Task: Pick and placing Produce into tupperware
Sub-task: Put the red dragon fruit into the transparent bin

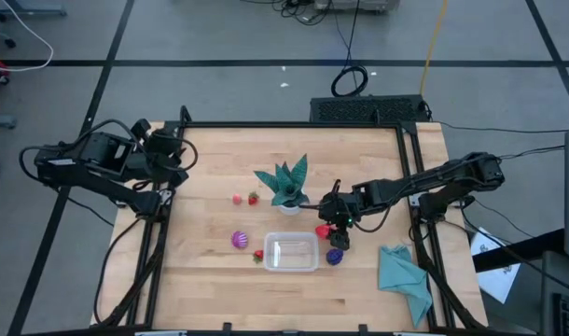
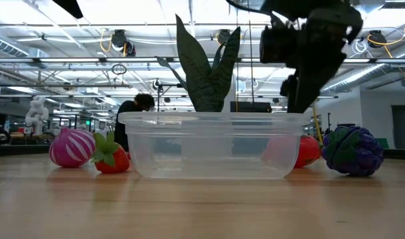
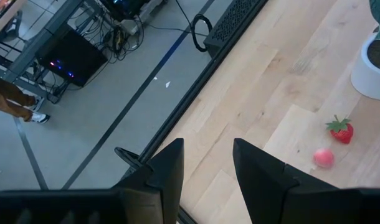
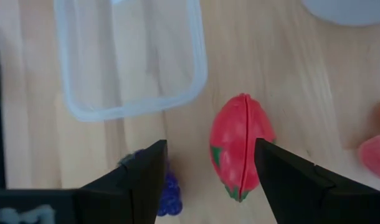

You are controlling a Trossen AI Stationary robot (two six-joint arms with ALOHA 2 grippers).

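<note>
Right gripper [image 1: 334, 227] hangs over the bench [image 1: 210, 280] just beside the tupperware [image 1: 291, 253], off its corner nearest the white-potted teal plant [image 1: 286, 186]. Its fingers [image 4: 139, 180] are spread, nothing between them; in the right wrist view the large red piece [image 4: 240, 147] lies on the wood in the gap between them, closer to one finger, not touched as far as can be told. The tupperware sits upright and empty. The dark purple piece [image 1: 334, 256] rests just beside the tupperware on the side toward the teal cloth [image 1: 403, 278]. On the tupperware's opposite side a strawberry [image 1: 258, 255] lies just beside its wall, and the pink-purple ball [image 1: 239, 240] a little farther out. Well apart from the tupperware, beyond the plant's side of it, a second strawberry [image 1: 254, 198] and a small pink fruit [image 1: 237, 198] lie close together on the bench. The low view shows the ball and a strawberry touching or nearly so; which cannot be told. Left gripper [image 1: 181, 161] waits at the bench's far left edge, well away from the tupperware, fingers [image 3: 167, 172] part open, holding nothing.
</note>
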